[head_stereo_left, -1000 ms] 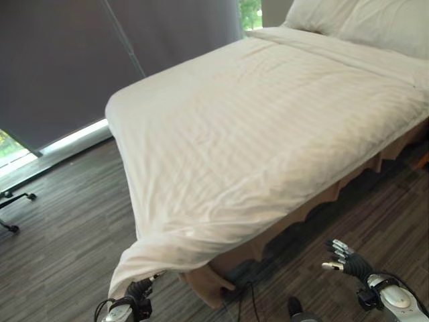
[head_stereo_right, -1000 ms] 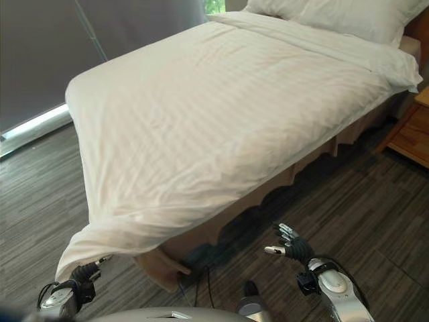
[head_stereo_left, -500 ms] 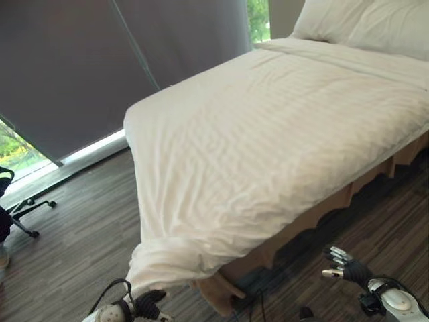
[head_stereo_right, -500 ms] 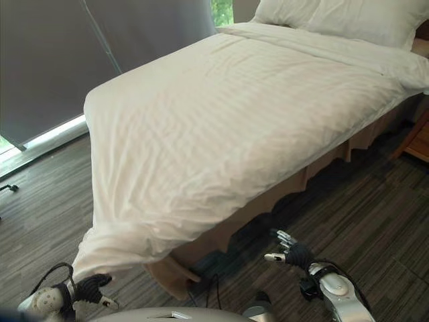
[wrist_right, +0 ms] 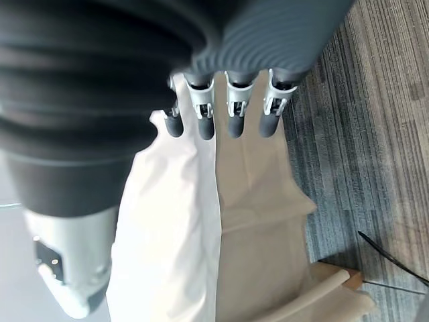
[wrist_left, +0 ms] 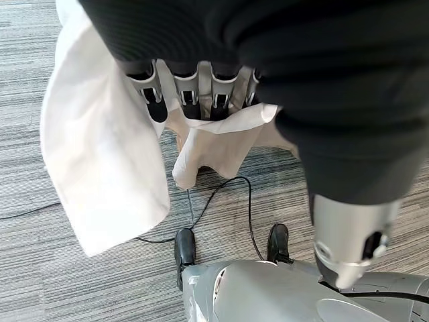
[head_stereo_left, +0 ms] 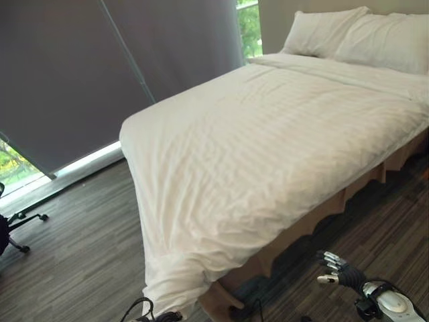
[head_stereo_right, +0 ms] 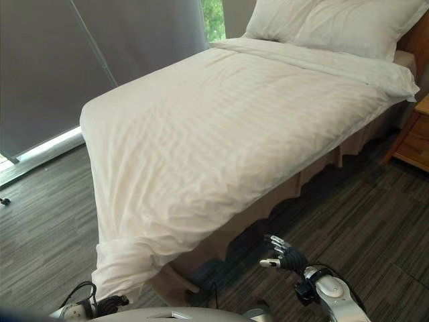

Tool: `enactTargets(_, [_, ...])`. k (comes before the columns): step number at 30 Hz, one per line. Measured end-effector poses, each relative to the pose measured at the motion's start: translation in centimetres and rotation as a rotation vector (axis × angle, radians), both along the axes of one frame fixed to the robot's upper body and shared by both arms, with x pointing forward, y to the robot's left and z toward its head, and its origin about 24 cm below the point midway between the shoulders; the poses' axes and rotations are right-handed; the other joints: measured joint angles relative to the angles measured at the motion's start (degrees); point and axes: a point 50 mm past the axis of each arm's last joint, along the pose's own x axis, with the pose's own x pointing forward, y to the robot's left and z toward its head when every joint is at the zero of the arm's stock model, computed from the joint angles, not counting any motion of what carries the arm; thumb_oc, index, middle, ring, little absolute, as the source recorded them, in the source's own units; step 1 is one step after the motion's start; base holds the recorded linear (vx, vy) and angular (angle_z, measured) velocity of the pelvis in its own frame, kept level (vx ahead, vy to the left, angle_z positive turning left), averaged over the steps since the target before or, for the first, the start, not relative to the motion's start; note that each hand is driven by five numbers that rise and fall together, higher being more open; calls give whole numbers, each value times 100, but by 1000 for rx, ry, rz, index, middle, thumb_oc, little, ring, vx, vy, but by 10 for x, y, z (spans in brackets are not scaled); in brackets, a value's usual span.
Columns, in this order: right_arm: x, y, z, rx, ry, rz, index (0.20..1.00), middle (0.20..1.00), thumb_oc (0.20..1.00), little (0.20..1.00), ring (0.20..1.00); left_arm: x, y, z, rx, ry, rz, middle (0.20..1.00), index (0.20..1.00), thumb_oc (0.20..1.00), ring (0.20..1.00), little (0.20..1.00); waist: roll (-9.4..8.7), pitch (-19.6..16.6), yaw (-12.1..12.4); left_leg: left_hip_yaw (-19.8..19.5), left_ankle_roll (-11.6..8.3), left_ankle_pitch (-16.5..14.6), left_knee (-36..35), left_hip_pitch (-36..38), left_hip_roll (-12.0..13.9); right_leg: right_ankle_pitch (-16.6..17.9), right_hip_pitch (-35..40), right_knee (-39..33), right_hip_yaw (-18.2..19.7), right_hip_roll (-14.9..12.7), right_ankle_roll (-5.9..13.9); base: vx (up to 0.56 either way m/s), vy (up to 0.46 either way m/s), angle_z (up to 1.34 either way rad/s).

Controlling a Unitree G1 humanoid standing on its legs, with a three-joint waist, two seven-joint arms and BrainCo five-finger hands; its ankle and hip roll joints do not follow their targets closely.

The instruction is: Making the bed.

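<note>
On the bed [head_stereo_right: 315, 168], a white duvet [head_stereo_right: 221, 127] and pillows [head_stereo_right: 335, 27].

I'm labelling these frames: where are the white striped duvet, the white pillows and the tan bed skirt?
white striped duvet [head_stereo_left: 268, 147]: left eye view, middle of its top.
white pillows [head_stereo_right: 335, 27]: right eye view, front face of the near pillow.
tan bed skirt [head_stereo_right: 308, 178]: right eye view, scalloped side panel.

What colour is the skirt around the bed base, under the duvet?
Tan or beige, with a scalloped lower edge; the bed skirt shows best in the right eye view.
</note>
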Motion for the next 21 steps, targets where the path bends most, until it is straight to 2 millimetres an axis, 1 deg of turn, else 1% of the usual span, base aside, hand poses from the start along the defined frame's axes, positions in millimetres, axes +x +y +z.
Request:
enactTargets(4, [-1,0,-1,-1,11,4,1000,1000,1000,1000,1000,-5,4,-4,44,21,-34,1000,1000,1000,1000,1000,-20,-15,-10,1,-4,-4,1,-2,-15,24,-3,1,0,-12,24,0,0,0])
enactTargets(7, [-3,2,-2,3,22,24,1000,1000,1000,1000,1000,-14,9,-14,130,39,-56,1000,1000,1000,1000,1000,-33,-32,-27,3,-2,-3,32,-2,-9,29,-3,1,-4,-7,17,0,0,0])
enactTargets(10, [-4,2,-3,3,26,25,1000,1000,1000,1000,1000,-23,6,-25,162,2,29,1000,1000,1000,1000,1000,-42,-39,-51,3,-2,-3,33,-5,5,29,-7,1,-6,5,18,-21,-7,0])
enactTargets(12, [-9,1,-5,-5,33,6,1000,1000,1000,1000,1000,-30,7,-33,151,-56,374,1000,1000,1000,1000,1000,-59,-43,-15,-25,0,-2,33,-20,12,14,4,13,-43,8,24,-70,-14,8])
enactTargets(13, [-20,-2,-8,-17,48,-19,1000,1000,1000,1000,1000,-34,3,-37,117,-108,653,1000,1000,1000,1000,1000,-86,-46,93,-96,1,0,33,-25,16,7,21,8,-89,8,18,-55,-10,24])
enactTargets(15, [-29,-5,-12,-24,76,-31,1000,1000,1000,1000,1000,-35,-3,-39,82,-142,807,1000,1000,1000,1000,1000,-117,-53,140,-187,4,7,33,-48,12,-35,32,7,-188,-7,36,-16,0,23])
enactTargets(16, [-30,-6,-12,-27,79,-33,1000,1000,1000,1000,1000,-36,-5,-40,65,-145,862,1000,1000,1000,1000,1000,-117,-53,153,-191,3,5,32,-55,10,-49,29,4,-188,-8,26,-5,4,6])
enactTargets(19, [-33,-7,-15,-49,91,-27,1000,1000,1000,1000,1000,-39,-9,-41,36,-132,937,1000,1000,1000,1000,1000,-115,-53,150,-218,-6,11,32,-104,-2,-37,10,3,-202,-19,41,-1,3,1])
enactTargets(20, [-33,-8,-15,-58,94,-27,1000,1000,1000,1000,1000,-46,-10,-44,40,-94,977,1000,1000,1000,1000,1000,-113,-52,147,-224,-6,11,32,-104,-4,-38,11,2,-209,-23,42,-8,0,5])
enactTargets(21, [-33,-8,-16,-62,91,-31,1000,1000,1000,1000,1000,-62,-14,-50,60,-19,1030,1000,1000,1000,1000,1000,-112,-51,148,-233,-6,12,33,-110,-9,-39,10,2,-218,-29,43,-9,-5,6])
